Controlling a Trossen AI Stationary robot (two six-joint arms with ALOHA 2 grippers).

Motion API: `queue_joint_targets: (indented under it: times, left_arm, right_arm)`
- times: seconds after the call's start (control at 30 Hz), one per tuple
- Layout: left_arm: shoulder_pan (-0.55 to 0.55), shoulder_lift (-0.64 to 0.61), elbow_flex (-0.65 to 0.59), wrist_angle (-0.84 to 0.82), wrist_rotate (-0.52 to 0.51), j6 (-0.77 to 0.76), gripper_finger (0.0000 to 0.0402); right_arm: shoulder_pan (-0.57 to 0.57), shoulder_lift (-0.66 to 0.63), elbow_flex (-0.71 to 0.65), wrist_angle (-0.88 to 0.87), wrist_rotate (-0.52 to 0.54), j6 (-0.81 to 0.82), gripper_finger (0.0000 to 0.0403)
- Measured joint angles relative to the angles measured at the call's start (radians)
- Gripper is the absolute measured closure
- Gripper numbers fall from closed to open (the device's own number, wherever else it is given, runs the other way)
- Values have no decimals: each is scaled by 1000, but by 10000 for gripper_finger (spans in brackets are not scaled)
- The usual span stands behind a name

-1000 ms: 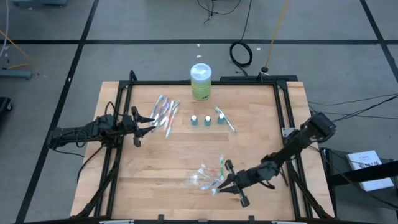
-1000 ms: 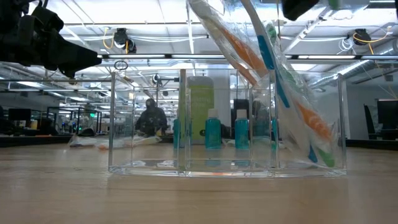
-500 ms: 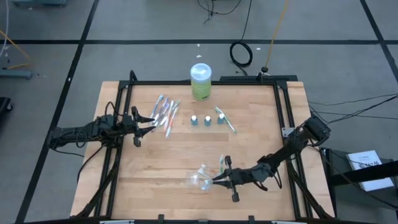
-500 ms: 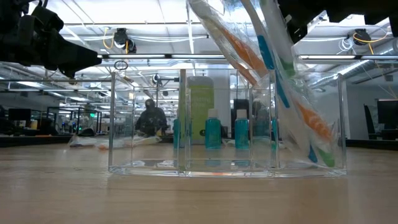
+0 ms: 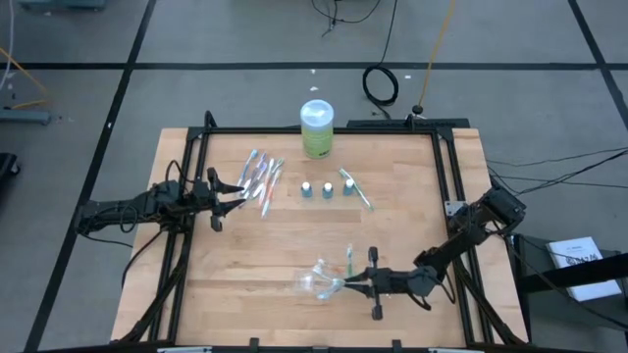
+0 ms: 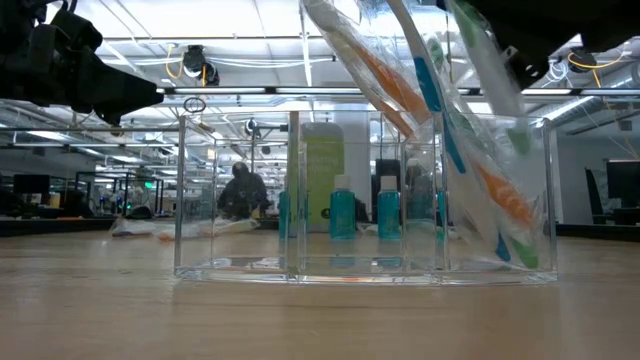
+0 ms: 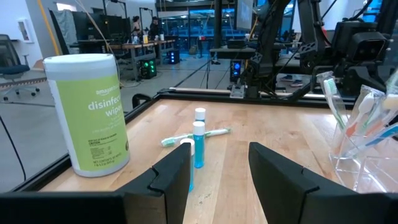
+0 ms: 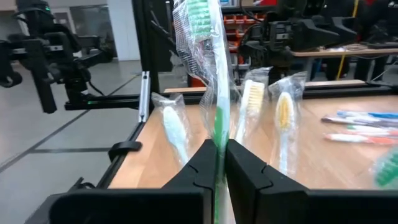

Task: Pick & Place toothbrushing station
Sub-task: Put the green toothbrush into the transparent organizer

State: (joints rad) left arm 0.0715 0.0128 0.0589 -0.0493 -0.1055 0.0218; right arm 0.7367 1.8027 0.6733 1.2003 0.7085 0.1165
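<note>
The clear plastic holder stands near the table's front edge, and several wrapped toothbrushes lean in its right compartment. Just to its right, my right gripper is shut on a green toothbrush in a clear wrapper. More toothbrushes lie in a pile at the far left. Three small blue tubes stand upright mid-table, and one toothbrush lies beside them. My left gripper waits open at the table's left edge, with nothing between its fingers. My right gripper pinches the wrapped green toothbrush by its handle between the two fingers. The fingers lie level, coming from the table's right, across the brush. The brush stands about upright with its green head up. Its lower end shows below the fingers.
A green-and-white canister of disinfecting wipes stands at the far edge of the table. A black frame runs along the table's sides. Bare wood lies between the holder and the tubes.
My right gripper has sunk a little and swung about beside the holder. Its fingers now point toward the table's left rather than slanting toward the near left. It stays shut on the green toothbrush, which has moved with it by the holder's right compartment.
</note>
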Motion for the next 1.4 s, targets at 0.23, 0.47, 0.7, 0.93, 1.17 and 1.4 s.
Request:
queue_joint_targets:
  times: [0.23, 0.47, 0.7, 0.93, 1.17, 1.4]
  left_arm:
    - [0, 0, 0, 0, 0, 0, 236]
    - [0, 0, 0, 0, 0, 0, 236]
    - [0, 0, 0, 0, 0, 0, 236]
    - [0, 0, 0, 0, 0, 0, 236]
    - [0, 0, 0, 0, 0, 0, 236]
    - [0, 0, 0, 0, 0, 0, 236]
  right_arm:
    - [1, 0, 0, -7, 2, 22, 392]
    - [-8, 58, -1, 1, 32, 79, 392]
    - [-15, 171, 0, 217, 29, 84, 392]
    - [-15, 222, 0, 242, 28, 115, 392]
    - [-15, 229, 1, 198, 52, 141, 392]
    - [-14, 227, 2, 163, 54, 157, 392]
